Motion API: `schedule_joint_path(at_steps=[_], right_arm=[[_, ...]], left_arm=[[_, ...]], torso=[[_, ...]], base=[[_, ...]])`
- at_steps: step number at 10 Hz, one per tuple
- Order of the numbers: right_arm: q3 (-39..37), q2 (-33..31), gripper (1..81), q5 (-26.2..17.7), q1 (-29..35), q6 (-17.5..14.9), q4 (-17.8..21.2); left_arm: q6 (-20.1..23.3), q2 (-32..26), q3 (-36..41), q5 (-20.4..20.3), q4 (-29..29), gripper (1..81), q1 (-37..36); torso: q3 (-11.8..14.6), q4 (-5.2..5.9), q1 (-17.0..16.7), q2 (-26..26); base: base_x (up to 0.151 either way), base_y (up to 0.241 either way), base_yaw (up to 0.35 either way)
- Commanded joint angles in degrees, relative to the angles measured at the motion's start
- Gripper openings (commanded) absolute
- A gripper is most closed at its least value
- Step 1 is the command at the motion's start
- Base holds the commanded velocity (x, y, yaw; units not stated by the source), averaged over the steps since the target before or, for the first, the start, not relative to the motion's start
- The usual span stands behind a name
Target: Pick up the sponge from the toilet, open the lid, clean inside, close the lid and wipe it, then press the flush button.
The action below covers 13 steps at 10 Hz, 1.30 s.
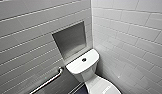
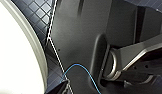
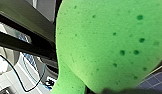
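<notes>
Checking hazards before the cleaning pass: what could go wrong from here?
1. The sponge covers most of the right wrist view, so guiding that arm by it may be poor.
2. The grab bar sits near the toilet on the left wall; an arm reaching in might clip it.

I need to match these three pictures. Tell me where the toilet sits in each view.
Head view: the toilet stands at lower centre in the wall corner, with the flush button on its tank.
Left wrist view: the white curved surface is probably its bowl.
Right wrist view: cannot tell; the green sponge sits close to the camera.
Shared landmark: the dark tiled floor, also at and.
</notes>
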Motion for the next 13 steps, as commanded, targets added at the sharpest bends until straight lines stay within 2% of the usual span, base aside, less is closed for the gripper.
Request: schedule_joint_path(at_steps=[1, 3, 4, 5, 6, 7, 8, 9, 13], right_arm=[[0.9, 0.7, 1.0, -3.4, -1.2, -0.1, -0.5], [0.9, 1.0, 1.0, -3.4, -1.2, -0.1, -0.7], [0.9, 1.1, 1.0, -3.4, -1.2, -0.1, -0.6], [0.9, 1.2, 1.0, -3.4, -1.3, -0.1, -0.5], [0.9, 1.2, 1.0, -3.4, -1.3, -0.1, -0.5], [0.9, 1.2, 1.0, -3.3, -1.3, -0.1, -0.6], [0.9, 1.2, 1.0, -3.3, -1.2, -0.1, -0.5], [0.8, 1.2, 1.0, -3.3, -1.2, -0.1, -0.6], [0.8, 1.3, 1.0, -3.4, -1.2, -0.1, -0.5]], left_arm=[[0.2, 0.9, -3.9, 4.0, 0.9, 81.1, -0.4], [0.2, 2.3, -6.7, 4.0, 0.9, 81.1, -0.1], [0.2, 2.6, -7.4, 4.0, 0.9, 81.1, 0.0], [0.2, 2.7, -7.4, 4.0, 0.9, 81.1, 0.0], [0.2, 2.7, -7.4, 4.0, 1.0, 81.1, 0.0], [0.2, 2.7, -7.4, 4.0, 1.0, 81.1, 0.0], [0.2, 2.7, -7.4, 4.0, 1.1, 81.1, 0.0], [0.2, 2.7, -7.4, 4.0, 1.1, 81.1, 0.0], [0.2, 2.9, -7.5, 4.0, 1.1, 81.1, 0.0]], torso=[[5.4, 0.00, -3.6, 5.6], [9.7, 0.00, -6.3, 9.7], [11.1, -3.98, -7.7, 11.8], [12.7, -4.42, -9.0, 13.7], [14.1, -5.32, -10.1, 15.4], [12.5, -3.79, -11.4, 17.4], [11.8, -3.45, -12.7, 19.3], [12.2, -3.98, -13.9, 21.1], [12.5, -4.11, -19.1, 29.2]], base=[[0.000, 0.000, 0.000], [0.000, 0.000, 0.000], [0.000, 0.000, 0.000], [0.000, 0.000, 0.000], [0.000, 0.000, 0.000], [0.000, 0.000, 0.000], [0.000, 0.000, 0.000], [0.000, 0.000, 0.000], [0.000, 0.000, 0.000]])
